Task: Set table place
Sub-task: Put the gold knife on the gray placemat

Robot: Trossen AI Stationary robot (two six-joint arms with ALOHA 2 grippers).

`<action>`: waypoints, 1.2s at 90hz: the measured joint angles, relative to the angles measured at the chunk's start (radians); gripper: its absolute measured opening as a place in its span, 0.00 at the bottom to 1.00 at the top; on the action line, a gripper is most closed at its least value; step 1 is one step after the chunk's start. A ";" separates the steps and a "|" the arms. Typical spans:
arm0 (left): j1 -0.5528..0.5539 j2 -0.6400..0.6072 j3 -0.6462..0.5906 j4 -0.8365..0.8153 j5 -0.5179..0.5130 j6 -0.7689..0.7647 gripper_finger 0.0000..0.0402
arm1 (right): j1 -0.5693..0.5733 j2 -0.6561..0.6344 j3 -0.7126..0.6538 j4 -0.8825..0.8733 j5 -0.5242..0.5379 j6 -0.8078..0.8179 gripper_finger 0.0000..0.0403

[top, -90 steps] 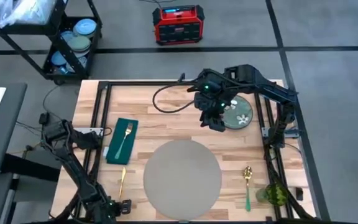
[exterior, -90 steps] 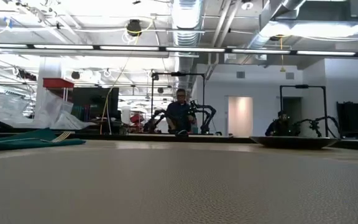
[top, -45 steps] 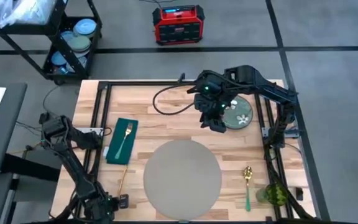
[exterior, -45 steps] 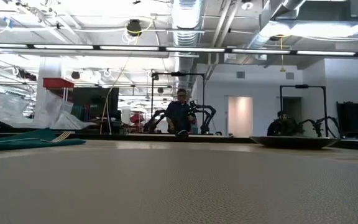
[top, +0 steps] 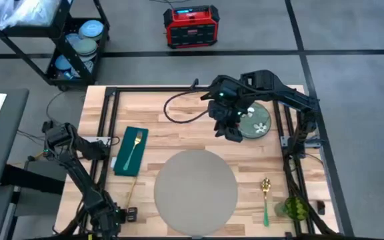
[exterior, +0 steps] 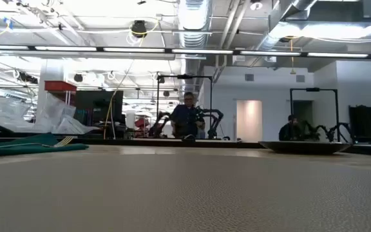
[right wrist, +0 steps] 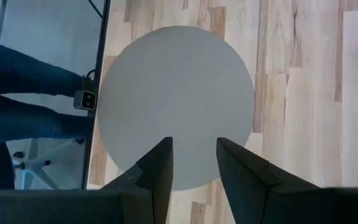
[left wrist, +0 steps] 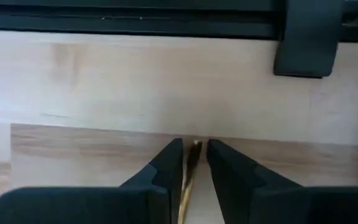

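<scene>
The wooden desk has a light top of planks and a black frame. On its near half, in the middle, the round grey placemat lies flat with nothing on it. To the far right of it lies a grey-green plate with flowers, and the right gripper hangs over the desk just beside the left edge of this plate; in the right wrist view its two fingers stand apart, with nothing between them, and the placemat is seen below. On the left side of the desk is a dark green napkin with a gold fork on top. Near the front edge, between the napkin and the placemat, lies a thin gold utensil. The left gripper is low at its near end, and the left wrist view shows the fingers close on both sides of the gold utensil, nearly together. To the right of the placemat lies a spoon with a green handle.
</scene>
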 joint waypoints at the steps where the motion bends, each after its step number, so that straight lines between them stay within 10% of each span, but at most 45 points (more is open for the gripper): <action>1: 0.002 0.000 0.000 0.000 0.001 -0.001 0.16 | 0.000 0.000 0.000 0.000 0.000 0.000 0.28; 49: 0.060 0.000 -0.079 0.094 0.059 0.052 0.01 | -0.001 0.000 0.000 0.000 0.004 -0.015 0.28; 81: 0.071 0.009 0.099 -0.041 -0.148 0.151 0.00 | -0.001 0.000 0.000 0.000 0.004 -0.046 0.28; 108: 0.167 0.009 0.211 -0.178 -0.117 0.259 0.00 | -0.003 -0.013 0.000 0.000 0.003 -0.117 0.28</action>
